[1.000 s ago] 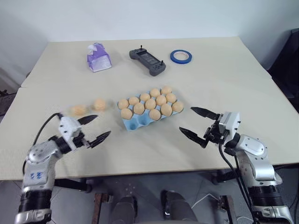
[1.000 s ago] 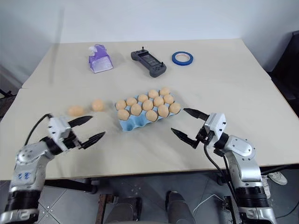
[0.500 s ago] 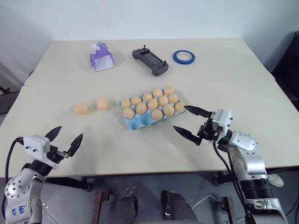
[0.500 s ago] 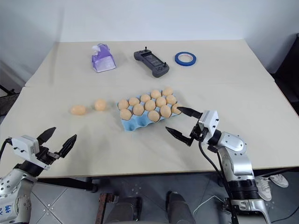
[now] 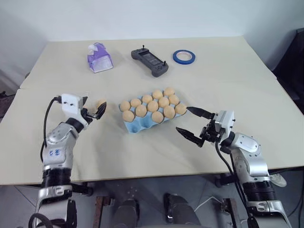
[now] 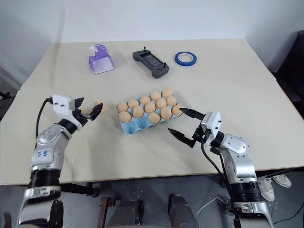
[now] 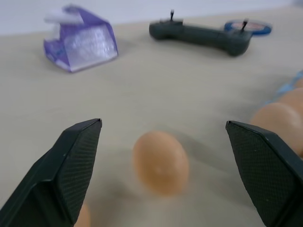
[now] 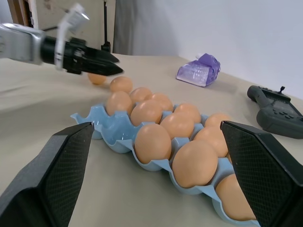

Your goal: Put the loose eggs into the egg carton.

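Pale blue moulded egg carton (image 5: 142, 122), lidless, scalloped cups holding smooth matte tan eggs, mid-tabletop (image 5: 228, 85). Two loose eggs (image 7: 160, 162) lie left of the carton. Left gripper (image 5: 93, 110) at them, ribbed black jaws wide, one egg ahead and below. Right gripper (image 5: 194, 125) just right of the carton, jaws wide, empty.
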